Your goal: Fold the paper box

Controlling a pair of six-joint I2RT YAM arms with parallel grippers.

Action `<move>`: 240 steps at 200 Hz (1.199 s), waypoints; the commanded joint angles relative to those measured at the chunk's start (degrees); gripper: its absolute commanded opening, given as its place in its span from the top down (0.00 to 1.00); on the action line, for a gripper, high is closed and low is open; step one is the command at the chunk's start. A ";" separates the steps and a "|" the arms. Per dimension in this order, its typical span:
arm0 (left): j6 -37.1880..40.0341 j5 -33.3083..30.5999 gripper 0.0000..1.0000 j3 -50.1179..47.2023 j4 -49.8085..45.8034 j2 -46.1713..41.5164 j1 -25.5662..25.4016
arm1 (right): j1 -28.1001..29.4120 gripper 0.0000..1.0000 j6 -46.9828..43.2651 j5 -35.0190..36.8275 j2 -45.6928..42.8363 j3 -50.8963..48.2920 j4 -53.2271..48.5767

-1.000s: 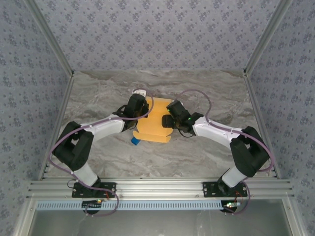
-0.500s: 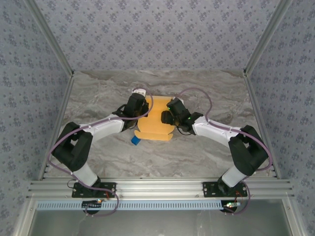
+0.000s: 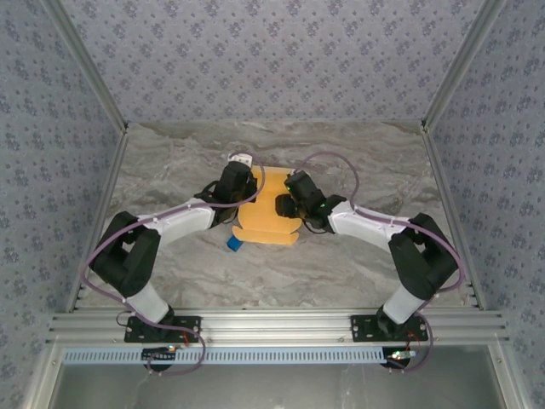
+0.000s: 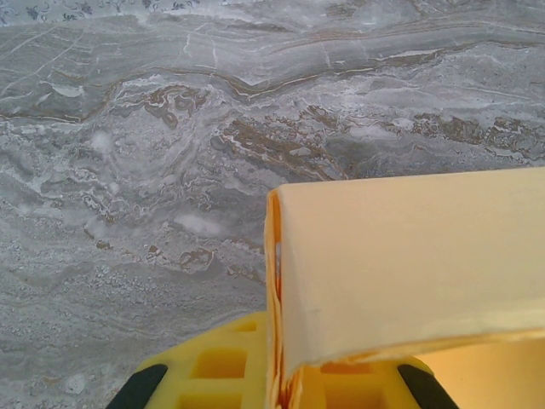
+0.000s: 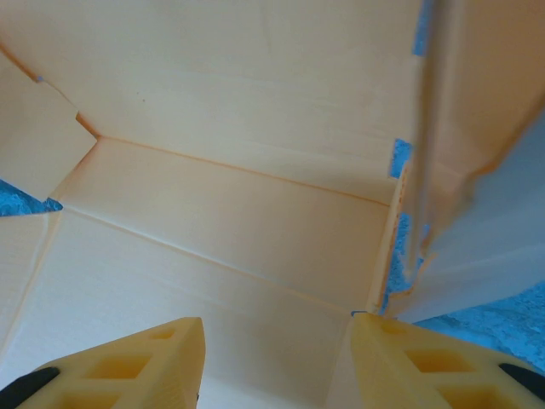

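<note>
One paper box, lengthwise near-to-far

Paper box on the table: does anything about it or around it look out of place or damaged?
One thing: a small blue object sits at the near-left corner of the paper box, touching it or partly tucked under its edge; I can't tell which. It is not part of the card. The box itself shows no tears or crushed panels.

place: lab cell | cues: aluminium frame, patterned walls, marble table
</note>
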 commanded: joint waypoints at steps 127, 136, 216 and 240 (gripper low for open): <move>-0.06 0.12 1.00 1.68 -0.83 -1.23 0.07 | 1.60 0.49 -12.96 -3.69 -7.23 1.99 -9.48; -0.07 0.17 1.00 1.77 -0.83 -1.19 0.04 | 1.61 0.48 -14.19 -4.93 -9.06 1.60 -10.74; -0.82 3.05 1.00 1.72 -2.71 -3.17 0.56 | -12.91 0.40 -27.36 -22.05 -21.02 -2.84 -12.13; -0.96 3.97 1.00 1.98 -4.02 -4.12 0.86 | -19.14 0.40 -28.78 -30.43 -20.63 -5.68 -6.87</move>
